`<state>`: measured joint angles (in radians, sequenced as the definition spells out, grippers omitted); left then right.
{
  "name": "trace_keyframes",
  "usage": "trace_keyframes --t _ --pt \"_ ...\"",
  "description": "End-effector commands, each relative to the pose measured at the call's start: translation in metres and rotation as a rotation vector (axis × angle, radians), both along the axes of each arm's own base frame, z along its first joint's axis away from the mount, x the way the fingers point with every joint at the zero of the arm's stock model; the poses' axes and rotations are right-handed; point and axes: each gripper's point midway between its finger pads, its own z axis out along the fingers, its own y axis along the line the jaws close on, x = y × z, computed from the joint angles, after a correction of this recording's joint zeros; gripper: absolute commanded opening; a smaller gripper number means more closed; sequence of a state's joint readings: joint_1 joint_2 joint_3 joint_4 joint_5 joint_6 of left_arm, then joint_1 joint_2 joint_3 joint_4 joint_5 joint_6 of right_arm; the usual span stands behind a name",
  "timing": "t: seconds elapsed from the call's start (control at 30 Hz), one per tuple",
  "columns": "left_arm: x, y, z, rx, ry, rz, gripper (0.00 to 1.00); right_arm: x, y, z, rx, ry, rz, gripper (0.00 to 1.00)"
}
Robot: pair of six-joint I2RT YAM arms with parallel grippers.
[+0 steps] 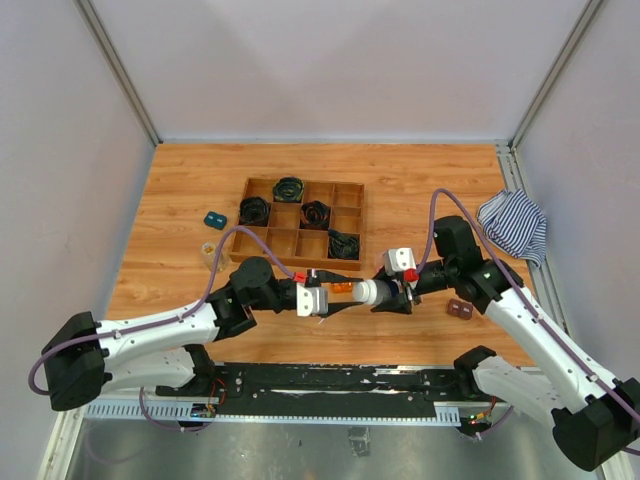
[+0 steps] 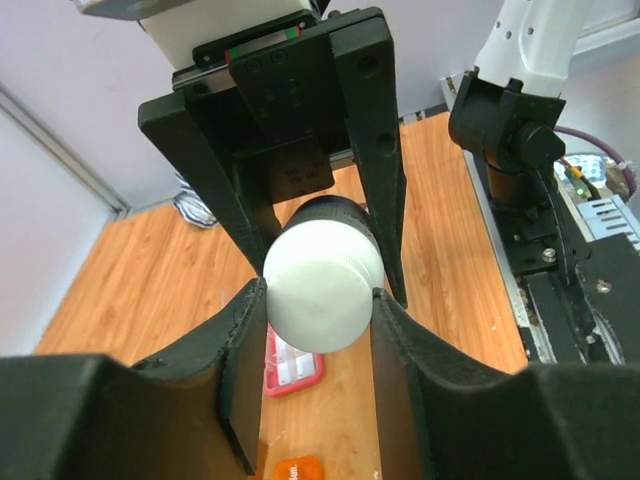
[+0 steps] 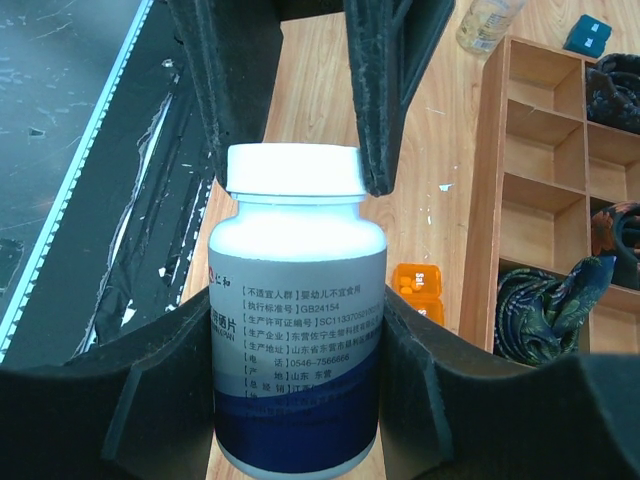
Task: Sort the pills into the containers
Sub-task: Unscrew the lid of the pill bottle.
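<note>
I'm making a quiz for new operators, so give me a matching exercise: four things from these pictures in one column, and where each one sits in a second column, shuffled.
Things:
1 bottle
2 striped cloth
3 black coils
4 orange pill box

Places:
A in compartments of the wooden tray
B gripped by the left end effector and right end effector
C flat on the table beside the tray
D bunched at the table's right edge

Pairs: 1-B, 2-D, 3-A, 4-C

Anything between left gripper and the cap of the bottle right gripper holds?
Nothing visible. The left gripper has its fingers directly against both sides of the round white cap of the white blue-labelled plastic pill bottle, whose body the right gripper clamps.
</note>
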<state>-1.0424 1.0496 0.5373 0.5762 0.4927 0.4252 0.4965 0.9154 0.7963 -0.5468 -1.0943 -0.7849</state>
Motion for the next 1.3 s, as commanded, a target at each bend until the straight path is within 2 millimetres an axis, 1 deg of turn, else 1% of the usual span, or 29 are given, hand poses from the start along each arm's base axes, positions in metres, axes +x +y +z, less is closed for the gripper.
trace_keyframes --t 0.0,0.03,0.07,0.1,0.17,0.23,0.3,0.4,0.47,0.5,0.6,0.73,0.77,0.93,0.97,1.03,1.07,1.13,1.17,1.27 --pt "-0.004 -0.006 0.026 -0.061 0.017 -0.038 0.24 0.007 -0.001 0.012 0.016 -0.024 -0.014 0.01" --pt "-0.004 -0.006 0.027 -0.066 0.046 -0.036 0.22 0.007 -0.001 0.012 0.013 -0.025 -0.017 0.01" --pt "-0.002 -0.006 0.028 -0.071 0.101 -0.023 0.19 0.008 -0.001 0.011 0.009 -0.025 -0.023 0.0" --pt "-0.001 -0.007 0.029 -0.077 0.151 -0.011 0.11 0.009 -0.001 0.012 0.007 -0.025 -0.03 0.0" --pt "-0.003 -0.008 0.032 -0.097 0.272 -0.008 0.02 0.012 -0.002 0.012 0.003 -0.024 -0.044 0.01" --pt "-0.002 -0.009 0.035 -0.134 0.404 0.006 0.0 0.014 -0.002 0.014 0.005 -0.02 -0.058 0.01" --pt "0.004 -0.008 0.037 -0.172 0.551 0.058 0.0 0.016 -0.002 0.013 0.0 -0.015 -0.074 0.01" --pt "0.021 -0.007 0.037 -0.239 0.787 0.172 0.0 0.021 -0.003 0.012 -0.008 -0.009 -0.099 0.01" --pt "0.033 -0.007 0.032 -0.256 0.94 0.255 0.0 0.023 -0.004 0.012 -0.01 -0.007 -0.111 0.01" --pt "0.035 -0.008 0.035 -0.272 0.992 0.273 0.0 0.024 -0.005 0.012 -0.009 -0.006 -0.119 0.01" --pt "0.035 -0.008 0.039 -0.309 1.086 0.281 0.0 0.027 -0.006 0.013 -0.011 -0.003 -0.135 0.01" --pt "0.036 -0.008 0.045 -0.371 1.156 0.319 0.0 0.029 -0.006 0.011 -0.013 0.003 -0.143 0.0" --pt "0.039 -0.007 0.045 -0.391 1.166 0.339 0.0 0.029 -0.006 0.011 -0.013 0.005 -0.142 0.0" --pt "0.039 -0.009 0.043 -0.397 1.19 0.345 0.01 0.03 -0.007 0.009 -0.018 0.008 -0.146 0.01" --pt "0.038 -0.01 0.043 -0.393 1.184 0.34 0.04 0.03 -0.007 0.009 -0.018 0.007 -0.146 0.01" --pt "0.037 -0.009 0.045 -0.387 1.161 0.333 0.36 0.03 -0.007 0.009 -0.017 0.008 -0.145 0.01" --pt "0.036 -0.008 0.048 -0.39 1.153 0.327 0.5 0.03 -0.007 0.009 -0.017 0.007 -0.146 0.01" --pt "0.033 -0.005 0.049 -0.387 1.128 0.315 0.72 0.029 -0.006 0.01 -0.014 0.006 -0.143 0.01" --pt "0.032 -0.002 0.05 -0.388 1.113 0.313 0.79 0.029 -0.006 0.01 -0.013 0.008 -0.141 0.01" --pt "0.029 0.007 0.048 -0.383 1.048 0.318 0.95 0.028 -0.006 0.011 -0.008 0.009 -0.137 0.01"
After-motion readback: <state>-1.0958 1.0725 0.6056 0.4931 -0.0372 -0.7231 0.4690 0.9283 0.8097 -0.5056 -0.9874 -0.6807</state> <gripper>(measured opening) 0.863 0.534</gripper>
